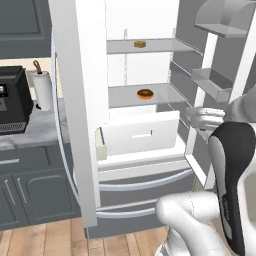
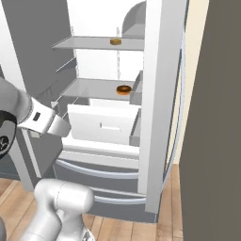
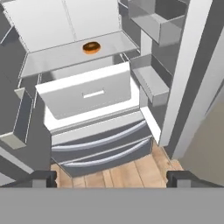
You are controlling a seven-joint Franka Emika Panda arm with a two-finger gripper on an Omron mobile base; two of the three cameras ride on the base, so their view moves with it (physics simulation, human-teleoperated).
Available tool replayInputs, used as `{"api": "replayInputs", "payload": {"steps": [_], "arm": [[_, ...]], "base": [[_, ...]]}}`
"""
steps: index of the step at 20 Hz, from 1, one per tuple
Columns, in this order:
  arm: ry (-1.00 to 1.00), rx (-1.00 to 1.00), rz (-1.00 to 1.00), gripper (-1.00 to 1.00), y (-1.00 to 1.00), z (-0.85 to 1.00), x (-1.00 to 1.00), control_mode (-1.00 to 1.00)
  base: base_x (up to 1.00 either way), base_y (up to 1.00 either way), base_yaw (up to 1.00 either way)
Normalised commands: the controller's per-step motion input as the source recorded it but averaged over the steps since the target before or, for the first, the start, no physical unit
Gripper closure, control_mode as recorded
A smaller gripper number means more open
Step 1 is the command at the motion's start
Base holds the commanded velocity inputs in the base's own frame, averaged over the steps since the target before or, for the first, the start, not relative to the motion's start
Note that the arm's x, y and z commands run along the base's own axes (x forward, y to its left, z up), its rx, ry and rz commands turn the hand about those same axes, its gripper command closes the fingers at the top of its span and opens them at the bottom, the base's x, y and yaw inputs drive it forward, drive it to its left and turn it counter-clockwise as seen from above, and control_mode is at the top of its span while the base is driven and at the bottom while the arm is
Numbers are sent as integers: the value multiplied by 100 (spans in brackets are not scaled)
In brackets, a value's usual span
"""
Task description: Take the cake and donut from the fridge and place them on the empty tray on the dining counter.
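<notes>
The donut [image 1: 145, 94] lies flat about halfway back on the fridge's [image 1: 80, 125] lower shelf [image 1: 125, 97], with the cake [image 1: 139, 44] on the shelf above it, farther back. Both doors are swung wide and a white drawer [image 1: 140, 132] stands pulled out just under the donut's shelf. The hand [image 3: 111, 178] hangs outside the fridge, fingers spread wide and holding nothing, aimed down at the drawer. To do the reach well, I judge it should rise and level out, enter above the drawer front, clear the right door's bins [image 1: 212, 82], then straddle the donut's rim.
</notes>
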Motion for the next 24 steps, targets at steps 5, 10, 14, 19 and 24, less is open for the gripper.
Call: {"api": "replayInputs", "payload": {"steps": [5,10,14,19,24], "arm": [[0,1,21,-100,0,-1,0,-100],[0,0,29,-100,1,-8,1,-100],[-1,0,2,-100,1,0,10,-100],[-1,0,0,-100,0,-1,2,-100],[0,0,0,-100,0,0,0,100]], "base": [[0,0,0],[0,0,0],[0,0,0],[0,0,0],[40,0,0]]}}
